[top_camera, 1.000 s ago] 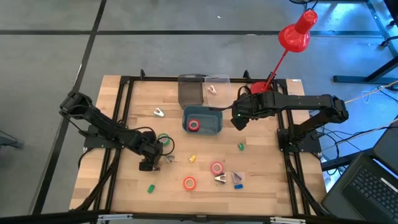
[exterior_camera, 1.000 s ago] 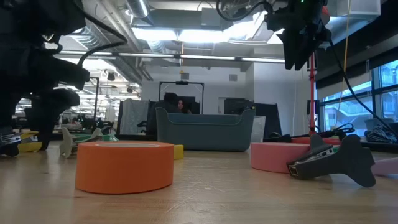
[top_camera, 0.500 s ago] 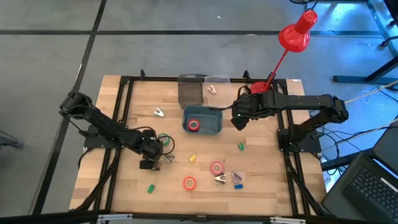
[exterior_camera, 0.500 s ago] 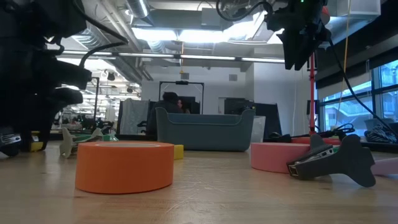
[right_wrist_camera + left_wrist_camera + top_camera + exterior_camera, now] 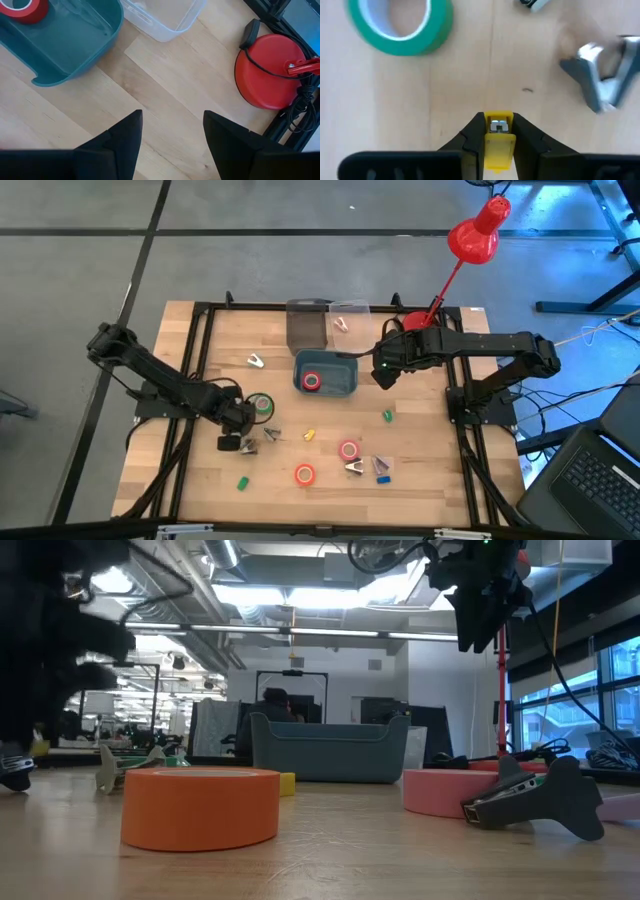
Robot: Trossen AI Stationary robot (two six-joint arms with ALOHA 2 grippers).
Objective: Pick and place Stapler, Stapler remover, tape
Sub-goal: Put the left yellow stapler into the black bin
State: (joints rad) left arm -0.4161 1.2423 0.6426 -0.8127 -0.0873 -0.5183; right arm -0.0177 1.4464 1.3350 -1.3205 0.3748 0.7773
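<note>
A wooden table (image 5: pixel 420 470) is seen from above, framed by black rails. The left gripper (image 5: pixel 498 131) is closed on a small yellow stapler (image 5: pixel 497 140), whose rear half is hidden between the dark fingers; it is held just above the wood near a green tape roll (image 5: pixel 261 404). In the left wrist view that roll is cut off by the picture edge, and a silvery staple remover (image 5: pixel 605 82) close by is blurred and partly cropped. The right gripper (image 5: pixel 172 131) hangs with its jaws standing wide and empty beside a teal bin (image 5: pixel 345 383), in which a red tape roll (image 5: pixel 312 381) lies. An orange tape roll (image 5: pixel 304 474) and a pink one (image 5: pixel 348 449) lie on the table's near part. A clear container (image 5: pixel 307 326) stands behind the bin.
</note>
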